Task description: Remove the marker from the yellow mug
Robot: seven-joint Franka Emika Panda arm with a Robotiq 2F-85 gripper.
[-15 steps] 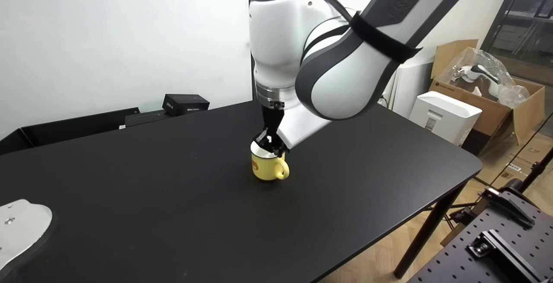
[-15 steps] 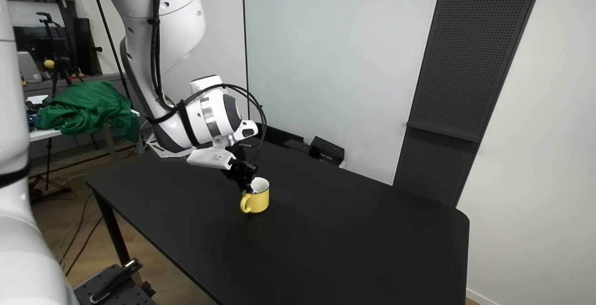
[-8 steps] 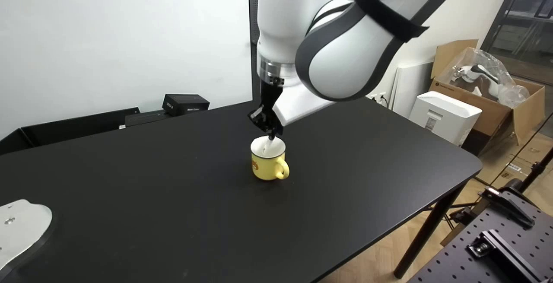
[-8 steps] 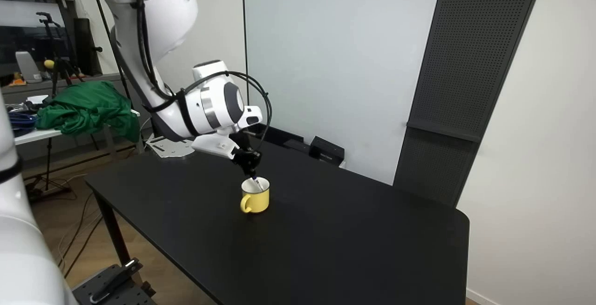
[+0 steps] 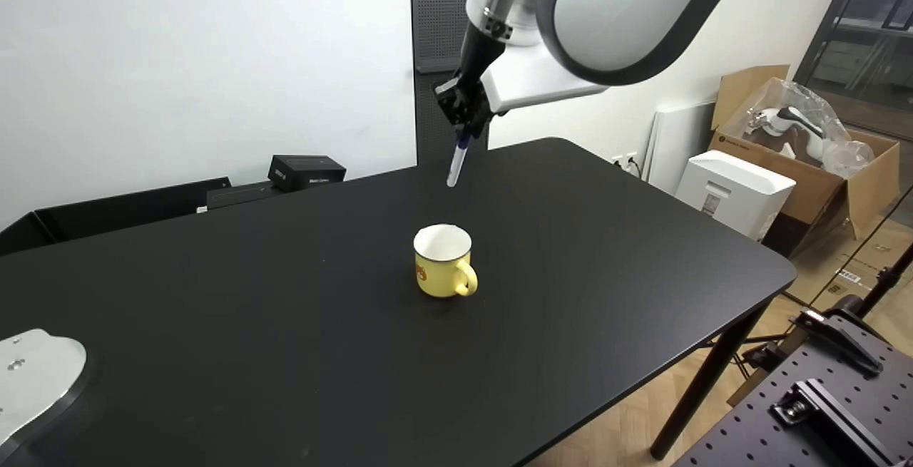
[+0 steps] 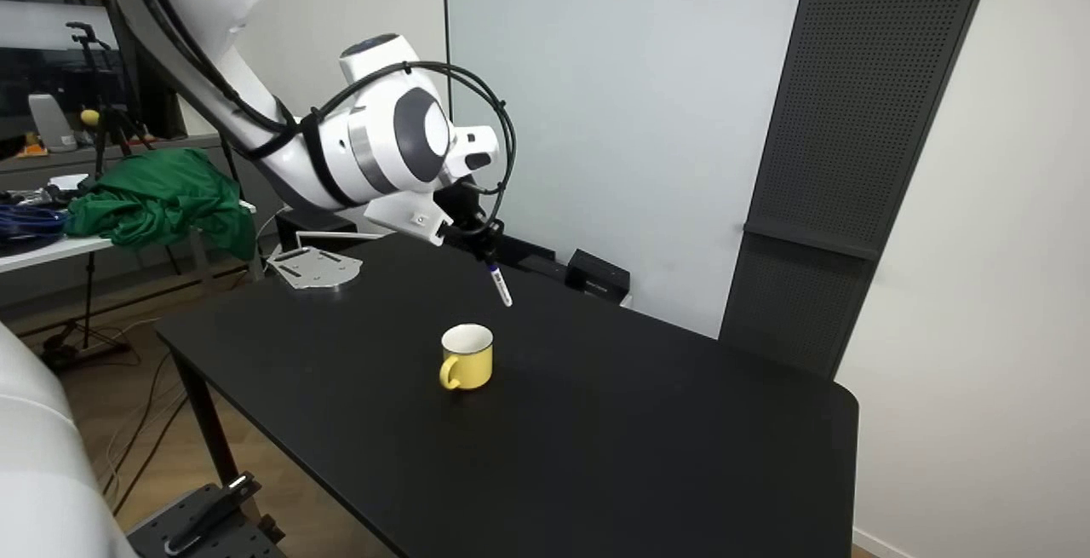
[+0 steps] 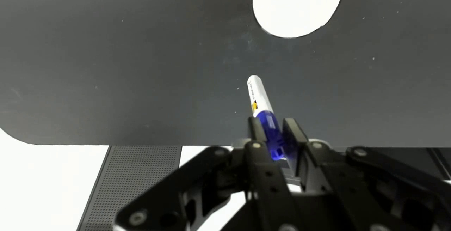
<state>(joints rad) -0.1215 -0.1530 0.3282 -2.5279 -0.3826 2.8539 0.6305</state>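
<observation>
The black two-finger tool point(image 7: 272, 129) grips the thin, white-barrelled, blue-capped marker pen point(image 7: 260, 97) at its cap end. The marker pen hangs tilted, barrel downward, in the air, apart from the small yellow, white-lined mug point(image 5: 441, 280) standing upright on the black, round-cornered desk point(image 5: 285, 353).

In the wrist view, top edge cuts the yellow mug point(image 7: 297, 6); in both exterior views, the jaws partly hide the marker point(image 5: 457, 162).

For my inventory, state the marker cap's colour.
Blue; the marker's cap shows best in the wrist view.
</observation>
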